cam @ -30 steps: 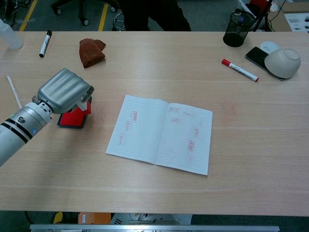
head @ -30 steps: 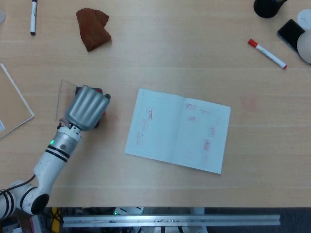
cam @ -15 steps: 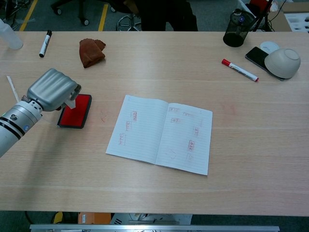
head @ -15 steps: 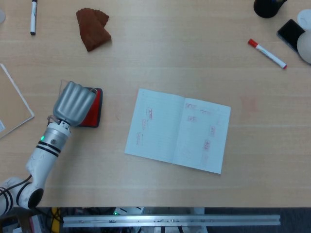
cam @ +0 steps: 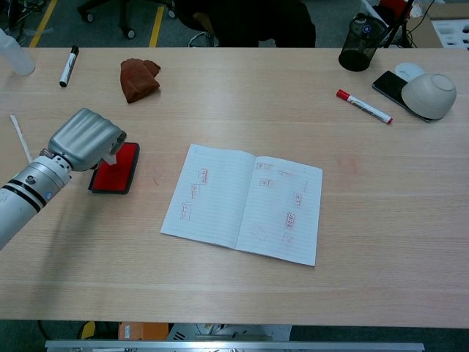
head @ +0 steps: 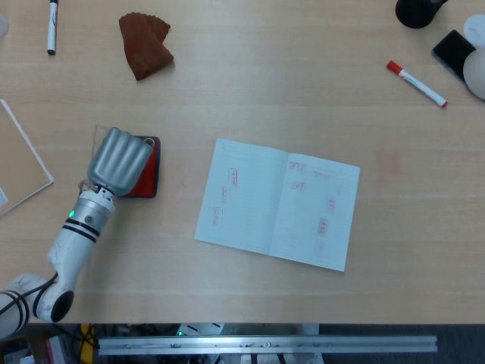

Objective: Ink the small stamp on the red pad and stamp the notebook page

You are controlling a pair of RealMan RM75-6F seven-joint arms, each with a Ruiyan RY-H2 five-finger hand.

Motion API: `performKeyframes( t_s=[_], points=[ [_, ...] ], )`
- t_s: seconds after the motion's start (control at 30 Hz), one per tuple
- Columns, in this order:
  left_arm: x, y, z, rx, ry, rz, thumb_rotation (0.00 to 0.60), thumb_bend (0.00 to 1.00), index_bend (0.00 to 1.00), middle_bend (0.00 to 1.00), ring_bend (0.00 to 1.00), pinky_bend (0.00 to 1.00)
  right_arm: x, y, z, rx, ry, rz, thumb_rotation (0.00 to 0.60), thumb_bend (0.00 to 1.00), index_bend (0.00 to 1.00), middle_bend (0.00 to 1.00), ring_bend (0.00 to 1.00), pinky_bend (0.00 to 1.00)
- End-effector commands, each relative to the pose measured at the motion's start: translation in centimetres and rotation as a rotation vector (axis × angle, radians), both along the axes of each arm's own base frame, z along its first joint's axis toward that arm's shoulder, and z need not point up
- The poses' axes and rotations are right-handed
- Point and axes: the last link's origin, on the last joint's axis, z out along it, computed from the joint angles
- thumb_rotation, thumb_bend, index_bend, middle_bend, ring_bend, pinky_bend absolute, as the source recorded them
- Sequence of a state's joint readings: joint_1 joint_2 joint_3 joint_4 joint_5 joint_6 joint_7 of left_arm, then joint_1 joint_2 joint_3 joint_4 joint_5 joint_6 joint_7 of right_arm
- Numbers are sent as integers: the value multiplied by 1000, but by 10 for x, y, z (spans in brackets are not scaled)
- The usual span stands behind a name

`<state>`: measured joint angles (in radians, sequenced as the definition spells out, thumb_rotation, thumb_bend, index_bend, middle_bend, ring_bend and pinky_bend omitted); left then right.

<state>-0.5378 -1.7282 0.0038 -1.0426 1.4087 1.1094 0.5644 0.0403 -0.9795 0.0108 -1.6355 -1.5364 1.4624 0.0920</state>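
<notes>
**Hovering over the red pad, stamp in the left hand**

Hanging over the left part of the red ink pad, the left hand has its fingers curled down in a closed fist. In the chest view a small pale piece, the small stamp, pokes out from under the fingers on the pad side, so the hand appears to hold it. Whether the stamp touches the red surface cannot be told from either view. From the head view the hand covers most of the pad, leaving only its right strip and dark edge showing.

The notebook lies open on the table to the right of the pad, apart from it, with several small red stamp marks spread over both pages. The robot's right hand shows in neither view.

Farther back sit a brown cloth, a black marker at the left, and a red-capped marker near a bowl at the right.
</notes>
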Motion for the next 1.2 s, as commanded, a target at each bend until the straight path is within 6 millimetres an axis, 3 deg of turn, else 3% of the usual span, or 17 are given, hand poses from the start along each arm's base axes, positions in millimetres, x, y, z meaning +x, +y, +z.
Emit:
performKeyframes(
  t_s=[0.03,0.77,0.97,1.2],
  points=[
    [2,0,-2,-4,-4,0,600,260,603,993,997,1000,-1,1,0,-1,0,-3,600,303,114,183,90,151],
    [9,5,-5,-7,18,-12,600,260,588,990,996,1000,-3,4,3,-13,1,-14,600,303,114,184,90,150],
    [26,5,15,26,-32,-68,600,260,587,990,996,1000,-4,4,4,-17,-4,-11,600,303,114,183,90,151],
    [61,-2,29,22,-97,-143,600,260,586,990,996,1000,-5,3,2,-12,-12,-4,600,303,114,183,90,151]
  ],
)
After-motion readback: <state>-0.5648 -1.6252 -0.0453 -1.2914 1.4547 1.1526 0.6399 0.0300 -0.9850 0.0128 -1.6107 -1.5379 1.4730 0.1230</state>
